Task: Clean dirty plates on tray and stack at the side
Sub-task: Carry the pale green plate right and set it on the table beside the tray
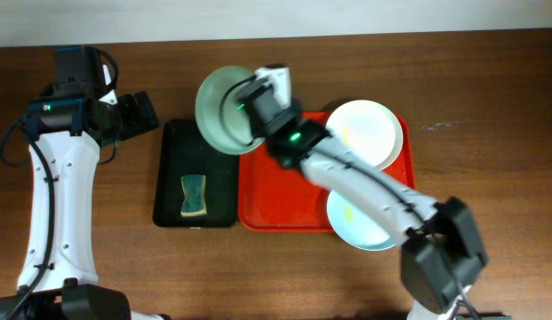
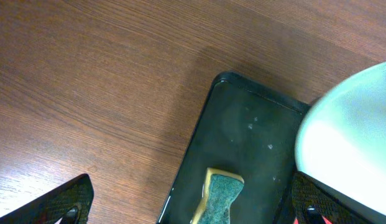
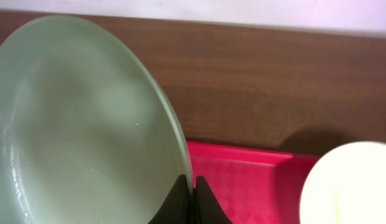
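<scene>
Between the pressed-together fingertips of the right gripper (image 1: 244,100) sits the rim of a pale green round shallow plate (image 1: 224,111), pinched at its right edge. In the right wrist view the two dark fingers (image 3: 180,202) close on that rim from below, with the plate's hollow face spreading out to the left of them. The plate is tipped. From overhead it reads as an oval, longer from the far side of the table toward the near side, and its hollow face shows to the camera.

Just below and to the right of this gripper lies the large red rectangular plastic tray (image 1: 276,191), its long sides running left to right. On the tray, to the right of the gripper, rests a white round plate (image 1: 369,132) with a faint yellowish streak. Farther toward the arm's base, a pale blue round plate (image 1: 360,227) lies flat, overhanging the tray's near right corner.

Well to the left, the left gripper (image 1: 140,111) hovers over the brown wooden table (image 2: 105,81) with its fingers (image 2: 65,202) spread wide and nothing between them. To its right lies a narrow black rectangular tray (image 2: 242,137), which holds a green-and-yellow sponge (image 2: 220,196). The held plate hangs over that tray's far right corner.
</scene>
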Controlling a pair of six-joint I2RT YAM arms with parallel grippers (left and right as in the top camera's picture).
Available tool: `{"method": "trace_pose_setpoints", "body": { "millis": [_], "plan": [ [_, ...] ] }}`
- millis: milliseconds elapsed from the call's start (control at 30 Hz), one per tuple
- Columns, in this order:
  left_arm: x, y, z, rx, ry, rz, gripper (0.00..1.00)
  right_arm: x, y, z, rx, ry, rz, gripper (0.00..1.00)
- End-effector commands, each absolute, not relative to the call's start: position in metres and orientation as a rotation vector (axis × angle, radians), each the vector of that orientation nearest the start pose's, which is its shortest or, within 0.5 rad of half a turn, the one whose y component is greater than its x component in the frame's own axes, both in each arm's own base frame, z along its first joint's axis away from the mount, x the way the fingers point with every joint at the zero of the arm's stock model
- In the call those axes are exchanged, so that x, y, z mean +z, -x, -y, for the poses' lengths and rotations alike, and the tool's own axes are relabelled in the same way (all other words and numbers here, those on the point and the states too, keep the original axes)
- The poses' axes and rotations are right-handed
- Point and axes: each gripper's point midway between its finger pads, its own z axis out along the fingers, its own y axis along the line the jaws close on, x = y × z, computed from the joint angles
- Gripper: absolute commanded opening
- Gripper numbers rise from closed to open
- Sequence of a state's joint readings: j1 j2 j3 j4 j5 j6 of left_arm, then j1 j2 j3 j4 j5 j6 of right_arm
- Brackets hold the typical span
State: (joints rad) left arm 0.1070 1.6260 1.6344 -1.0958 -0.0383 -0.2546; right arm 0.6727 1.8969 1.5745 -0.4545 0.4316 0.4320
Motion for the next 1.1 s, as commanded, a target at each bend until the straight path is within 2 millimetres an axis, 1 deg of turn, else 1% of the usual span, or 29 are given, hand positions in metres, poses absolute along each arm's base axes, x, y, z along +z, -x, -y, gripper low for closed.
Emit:
{"method": "trace_pose_setpoints", "body": {
  "millis": [0,33,100,133,200,233,267,300,333,367,400,467,500,600,667,700,733,767,800,900,967,1067],
  "plan": [
    [0.224,-0.391,-0.051,0.005,0.507,-2.600,0.99,0.236,-0.457,-0.231,0.450,-0.122,-2.282,0.04],
    [0.224,-0.391,-0.051,0.005,0.507,-2.600,0.99,0.237,-0.459,-0.217,0.492,-0.141,-2.305,0.04],
    [0.224,-0.391,-0.051,0.005,0.507,-2.599,0.99,0.231,-0.461,-0.176,0.563,-0.219,-2.373,0.04],
    [0.224,-0.391,-0.051,0.005,0.507,-2.599,0.99,0.227,-0.461,-0.164,0.580,-0.248,-2.395,0.04],
    [0.224,-0.391,-0.051,0.005,0.507,-2.600,0.99,0.213,-0.459,-0.114,0.606,-0.388,-2.467,0.04],
    [0.224,-0.391,-0.051,0.005,0.507,-2.600,0.99,0.206,-0.456,-0.088,0.583,-0.468,-2.492,0.04],
    [0.224,-0.391,-0.051,0.005,0.507,-2.600,0.99,0.201,-0.454,-0.069,0.557,-0.525,-2.508,0.04],
    [0.224,-0.391,-0.051,0.005,0.507,-2.600,0.99,0.195,-0.449,-0.043,0.527,-0.603,-2.525,0.04],
    [0.224,-0.391,-0.051,0.005,0.507,-2.600,0.99,0.190,-0.444,-0.022,0.505,-0.677,-2.535,0.04],
    [0.224,-0.391,-0.051,0.005,0.507,-2.600,0.99,0.181,-0.434,0.013,0.470,-0.804,-2.545,0.04],
    [0.224,-0.391,-0.051,0.005,0.507,-2.600,0.99,0.175,-0.424,0.041,0.445,-0.909,-2.550,0.04],
    [0.224,-0.391,-0.051,0.005,0.507,-2.600,0.99,0.167,-0.404,0.081,0.410,-1.075,-2.546,0.04],
    [0.224,-0.391,-0.051,0.005,0.507,-2.600,0.99,0.162,-0.393,0.101,0.390,-1.128,-2.552,0.04],
    [0.224,-0.391,-0.051,0.005,0.507,-2.600,0.99,0.148,-0.362,0.148,0.316,-1.218,-2.561,0.04],
    [0.224,-0.391,-0.051,0.005,0.507,-2.600,0.99,0.139,-0.345,0.168,0.233,-1.300,-2.560,0.04],
    [0.224,-0.391,-0.051,0.005,0.507,-2.600,0.99,0.130,-0.330,0.184,0.162,-1.366,-2.559,0.04],
    [0.224,-0.391,-0.051,0.005,0.507,-2.600,0.99,0.120,-0.319,0.194,0.109,-1.415,-2.557,0.04],
    [0.224,-0.391,-0.051,0.005,0.507,-2.600,0.99,0.113,-0.312,0.200,0.085,-1.441,-2.554,0.04],
    [0.224,-0.391,-0.051,0.005,0.507,-2.600,0.99,0.105,-0.307,0.204,0.071,-1.463,-2.551,0.04],
    [0.224,-0.391,-0.051,0.005,0.507,-2.600,0.99,0.081,-0.297,0.207,0.074,-1.542,-2.515,0.04],
    [0.224,-0.391,-0.051,0.005,0.507,-2.600,0.99,0.065,-0.296,0.207,0.076,-1.568,-2.490,0.04],
    [0.224,-0.391,-0.051,0.005,0.507,-2.600,0.99,0.052,-0.297,0.206,0.086,-1.583,-2.452,0.04]
  ]
}}
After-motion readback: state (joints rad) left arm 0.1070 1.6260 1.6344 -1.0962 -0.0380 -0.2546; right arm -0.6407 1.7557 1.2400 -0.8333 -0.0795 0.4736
